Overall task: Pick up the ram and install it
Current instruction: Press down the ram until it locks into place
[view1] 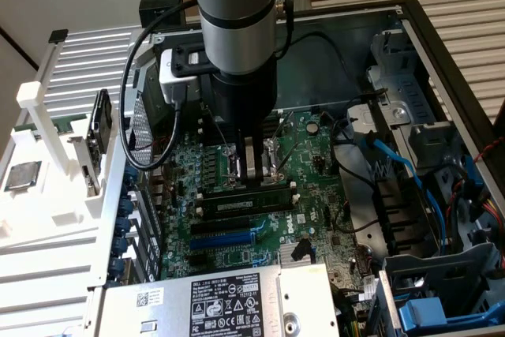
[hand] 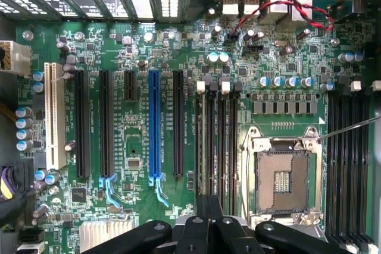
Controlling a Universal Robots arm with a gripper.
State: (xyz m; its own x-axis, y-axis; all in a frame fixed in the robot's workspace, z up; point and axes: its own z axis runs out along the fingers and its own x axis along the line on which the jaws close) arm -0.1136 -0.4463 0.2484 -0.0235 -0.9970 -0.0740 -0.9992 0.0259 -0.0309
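The ram (view1: 245,204), a long narrow stick with a white label strip, stands on edge in a memory slot of the green motherboard (view1: 229,250) inside the open computer case. My gripper (view1: 252,180) hangs straight down over the stick's middle, shut, with its tips at the stick's upper edge. I cannot tell whether they touch it. In the wrist view my gripper (hand: 208,207) points at the row of black memory slots (hand: 215,141) beside the empty processor socket (hand: 280,176).
A silver power supply (view1: 221,301) with a black label borders the board at the near side. Blue cables (view1: 410,171) and drive bays fill the exterior view's right. Outside the case, a white rack (view1: 47,140) holds a square silver processor chip (view1: 24,175).
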